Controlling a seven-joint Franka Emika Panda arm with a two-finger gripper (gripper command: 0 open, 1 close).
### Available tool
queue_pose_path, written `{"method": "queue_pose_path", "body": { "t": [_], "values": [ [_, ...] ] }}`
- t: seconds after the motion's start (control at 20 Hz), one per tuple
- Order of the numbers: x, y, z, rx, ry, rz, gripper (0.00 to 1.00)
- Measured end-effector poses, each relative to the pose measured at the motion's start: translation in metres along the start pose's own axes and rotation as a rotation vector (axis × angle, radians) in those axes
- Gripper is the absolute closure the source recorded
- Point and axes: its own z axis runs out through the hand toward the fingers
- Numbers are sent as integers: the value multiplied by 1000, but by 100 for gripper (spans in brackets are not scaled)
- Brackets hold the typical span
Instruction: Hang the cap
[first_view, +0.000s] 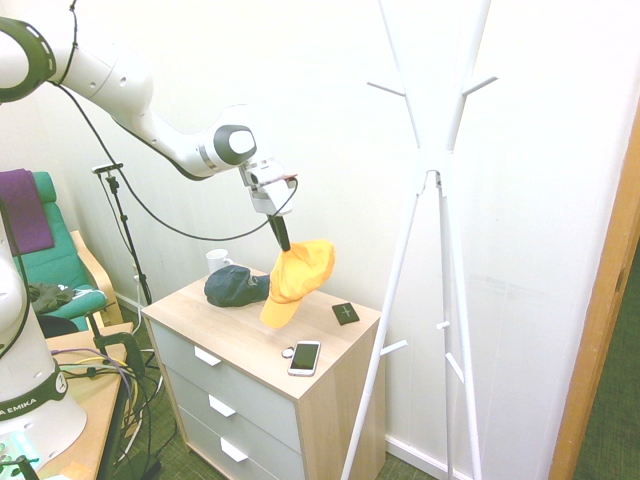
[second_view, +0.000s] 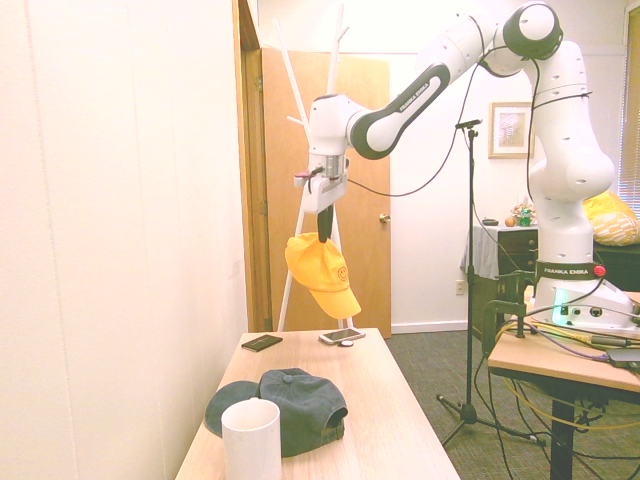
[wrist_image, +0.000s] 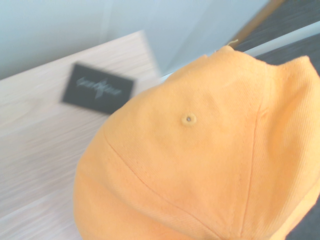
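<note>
The yellow-orange cap (first_view: 298, 280) hangs in the air above the wooden dresser top (first_view: 240, 330), brim pointing down. My gripper (first_view: 283, 243) is shut on the cap's top edge and holds it up. From the other side the cap (second_view: 322, 273) shows a faint round emblem, dangling below the gripper (second_view: 324, 232). Up close, the cap's crown (wrist_image: 200, 150) fills most of the wrist view. The white coat stand (first_view: 432, 180) rises to the right of the dresser, its pegs apart from the cap.
A dark navy cap (first_view: 234, 285) and a white mug (first_view: 217, 260) sit on the dresser's far end. A phone (first_view: 304, 357), a small round item (first_view: 287, 351) and a black card (first_view: 345, 313) lie near its other end. A green chair (first_view: 60, 260) stands at left.
</note>
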Motion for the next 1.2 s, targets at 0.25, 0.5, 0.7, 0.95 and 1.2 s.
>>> {"method": "queue_pose_path", "body": {
  "t": [0.25, 0.5, 0.7, 0.95, 1.2],
  "values": [
    [42, 53, -52, -63, 172, 71, 100],
    [66, 90, -91, -147, 328, 88, 100],
    [79, 108, -131, -216, 430, 105, 100],
    [94, 114, -167, -316, 531, 75, 100],
    [114, 115, -192, -363, 619, 70, 100]
  ]
}}
